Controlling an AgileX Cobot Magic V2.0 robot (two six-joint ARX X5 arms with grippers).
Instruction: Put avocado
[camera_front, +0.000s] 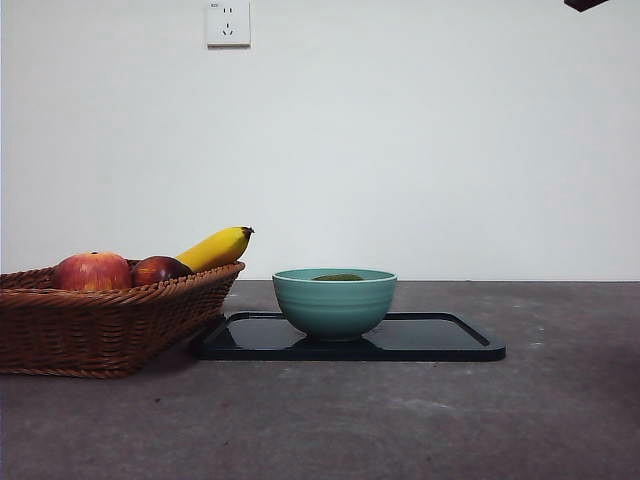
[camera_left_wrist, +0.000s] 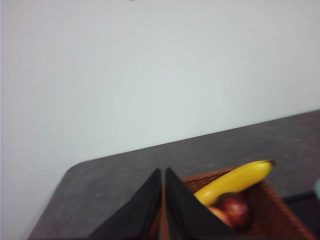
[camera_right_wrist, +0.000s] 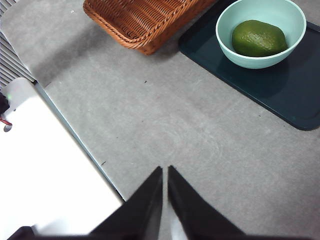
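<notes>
The dark-green avocado (camera_right_wrist: 259, 38) lies inside the teal bowl (camera_right_wrist: 260, 31); in the front view only its top (camera_front: 338, 277) shows over the bowl's rim (camera_front: 334, 302). The bowl stands on a black tray (camera_front: 430, 338). My right gripper (camera_right_wrist: 165, 172) is shut and empty, high above the bare table, apart from the bowl. My left gripper (camera_left_wrist: 163, 174) is shut and empty, raised above the wicker basket (camera_left_wrist: 272, 212). A black arm tip (camera_front: 585, 4) shows at the front view's top right corner.
The wicker basket (camera_front: 100, 315) stands left of the tray and holds a red-yellow apple (camera_front: 92, 271), a dark red apple (camera_front: 160, 269) and a banana (camera_front: 215, 247). A white box (camera_right_wrist: 45, 175) sits at the table's edge near the right gripper. A wall socket (camera_front: 228, 23) is behind.
</notes>
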